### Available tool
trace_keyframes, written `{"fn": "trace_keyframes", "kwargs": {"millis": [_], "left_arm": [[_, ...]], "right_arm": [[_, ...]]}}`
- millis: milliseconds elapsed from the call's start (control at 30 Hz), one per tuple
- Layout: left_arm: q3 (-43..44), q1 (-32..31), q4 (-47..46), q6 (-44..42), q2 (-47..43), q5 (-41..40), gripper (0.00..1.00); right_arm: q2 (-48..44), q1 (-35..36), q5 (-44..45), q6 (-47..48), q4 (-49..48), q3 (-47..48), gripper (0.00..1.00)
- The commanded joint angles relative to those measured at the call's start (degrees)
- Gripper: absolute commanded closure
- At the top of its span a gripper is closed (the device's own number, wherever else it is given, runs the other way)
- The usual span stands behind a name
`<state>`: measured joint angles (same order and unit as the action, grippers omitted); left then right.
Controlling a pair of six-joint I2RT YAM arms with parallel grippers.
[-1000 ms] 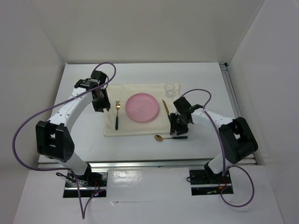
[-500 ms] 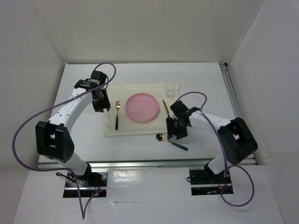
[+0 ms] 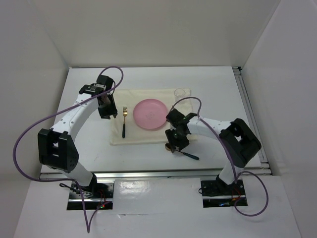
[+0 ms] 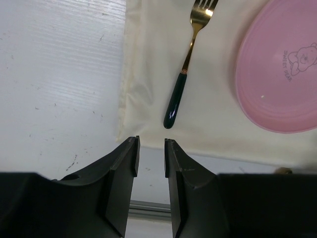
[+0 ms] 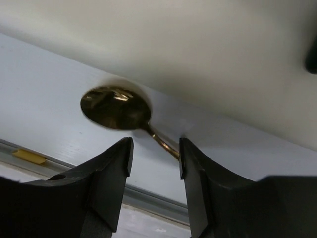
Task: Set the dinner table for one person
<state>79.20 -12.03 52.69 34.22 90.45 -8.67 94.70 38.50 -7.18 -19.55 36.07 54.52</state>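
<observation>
The white dinner table (image 3: pixel 84 148) carries a cream placemat (image 3: pixel 138 136) with a pink plate (image 3: pixel 151 114) in its middle and a gold fork with a dark handle (image 3: pixel 124 121) to the plate's left. A gold spoon (image 3: pixel 170 147) lies on the table at the placemat's near edge, its dark handle (image 3: pixel 192 155) pointing right. My right gripper (image 3: pixel 176 140) is open low over it. In the right wrist view the spoon's bowl (image 5: pixel 115 108) lies ahead of the fingertips and its neck runs between them. My left gripper (image 3: pixel 105 108) is narrowly open and empty, left of the fork (image 4: pixel 185 69).
A clear glass (image 3: pixel 181 92) stands at the placemat's far right corner. The right arm covers the strip of placemat right of the plate. The table's metal front rail (image 3: pixel 148 173) runs in front of the spoon. White walls enclose the table.
My right gripper has moved left along the spoon, from its handle to its neck near the bowl. The spoon's handle has swung toward the table's front edge. The left arm has not moved.
</observation>
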Motion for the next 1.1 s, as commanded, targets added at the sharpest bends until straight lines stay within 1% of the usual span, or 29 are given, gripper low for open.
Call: {"fn": "trace_keyframes", "kwargs": {"millis": [0,33,100,133,233,267,333,367,400,467,533,733,933,1067], "left_arm": [[-0.3,-0.4,-0.3,-1.4,-1.6,0.4,0.56],[-0.3,-0.4,-0.3,-1.4,-1.6,0.4,0.56],[-0.3,-0.4,-0.3,-1.4,-1.6,-0.1,0.56],[-0.3,-0.4,-0.3,-0.9,-1.6,-0.1,0.56],[-0.3,-0.4,-0.3,-0.9,-2.1,-0.1,0.56],[-0.3,-0.4,-0.3,-0.9,-2.1,-0.1,0.56],[-0.3,-0.4,-0.3,-0.9,-2.1,-0.1,0.56],[-0.3,-0.4,-0.3,-0.9,-2.1,-0.1,0.56],[-0.3,-0.4,0.2,-0.9,-2.1,-0.1,0.56],[-0.3,-0.4,0.2,-0.9,-2.1,-0.1,0.56],[-0.3,-0.4,0.2,-0.9,-2.1,-0.1,0.56],[-0.3,-0.4,0.2,-0.9,-2.1,-0.1,0.56],[-0.3,-0.4,0.2,-0.9,-2.1,-0.1,0.56],[0.3,-0.4,0.2,-0.9,-2.1,-0.1,0.56]], "right_arm": [[3.0,4.1,3.6,1.3,3.6,3.1,0.47],[5.0,4.8,4.5,1.3,5.0,4.5,0.51],[6.7,6.9,7.3,1.3,5.5,5.1,0.55],[8.1,7.5,8.8,1.3,6.2,5.2,0.61],[8.9,10.2,10.2,1.3,6.2,5.2,0.70],[9.5,10.7,10.2,1.3,6.2,5.2,0.74],[9.5,11.6,10.7,1.3,6.2,5.7,0.78],[9.5,12.3,10.7,1.8,6.2,5.7,0.78],[9.5,12.3,10.7,1.8,6.2,5.7,0.85],[10.1,12.8,10.7,2.4,5.4,6.3,0.90],[10.1,14.2,11.4,3.7,4.9,6.8,1.00],[7.7,16.4,15.2,6.9,2.2,9.4,1.00],[3.4,17.0,15.2,11.1,-2.8,12.6,1.00],[2.0,17.0,15.8,11.7,-4.0,13.9,1.00]]}}
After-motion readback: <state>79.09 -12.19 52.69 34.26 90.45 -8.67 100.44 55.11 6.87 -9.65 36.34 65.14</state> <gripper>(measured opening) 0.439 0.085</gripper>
